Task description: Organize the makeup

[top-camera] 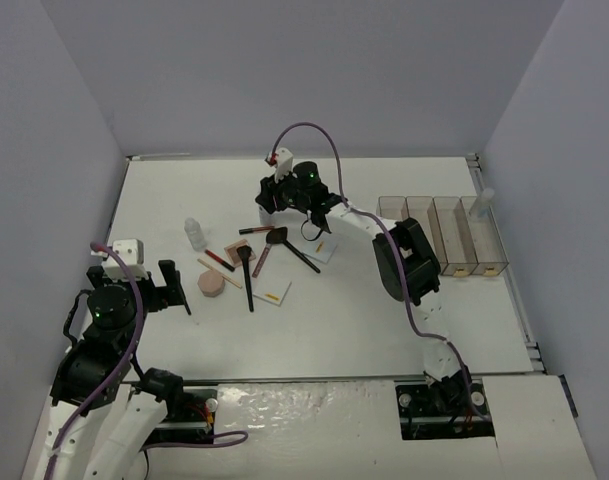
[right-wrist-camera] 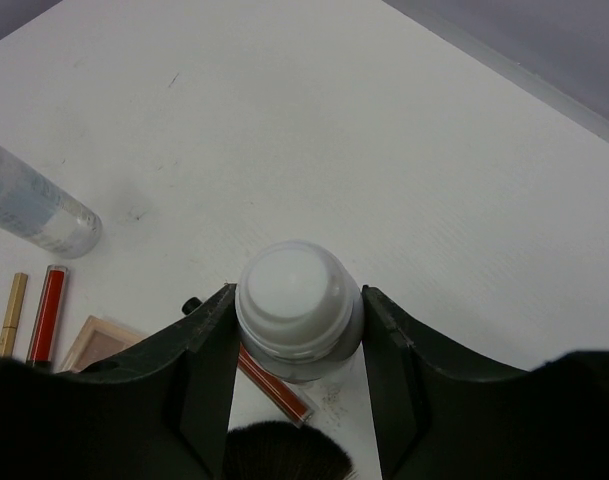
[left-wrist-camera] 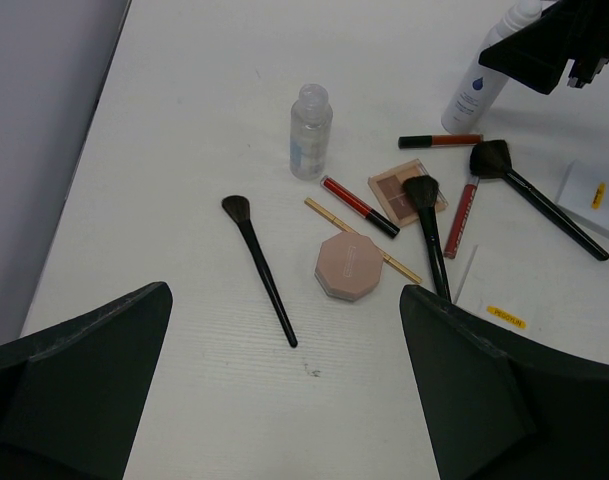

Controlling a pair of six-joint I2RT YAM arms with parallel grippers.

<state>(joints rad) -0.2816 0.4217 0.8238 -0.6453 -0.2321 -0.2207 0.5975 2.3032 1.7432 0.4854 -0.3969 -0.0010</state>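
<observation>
My right gripper (right-wrist-camera: 299, 300) is shut on the white cap (right-wrist-camera: 299, 310) of a white bottle (left-wrist-camera: 474, 90) at the far edge of the makeup pile; the top view shows this gripper (top-camera: 274, 197) over it. My left gripper (left-wrist-camera: 286, 300) is open and empty, well above the table left of the pile (top-camera: 174, 288). On the table lie a pink compact (left-wrist-camera: 350, 266), a clear bottle (left-wrist-camera: 310, 132), black-handled brushes (left-wrist-camera: 259, 265) (left-wrist-camera: 429, 235) (left-wrist-camera: 539, 200), red pencils (left-wrist-camera: 359, 206) (left-wrist-camera: 461, 218), a tan pencil (left-wrist-camera: 329, 213) and white cards (top-camera: 273, 292) (top-camera: 321, 248).
The clear four-compartment organizer (top-camera: 444, 235) stands at the right, with a white-capped bottle (top-camera: 481, 205) upright in its rightmost compartment. A tan eyeshadow palette (left-wrist-camera: 399, 192) lies in the pile. Grey walls close in the table on the left, far and right sides.
</observation>
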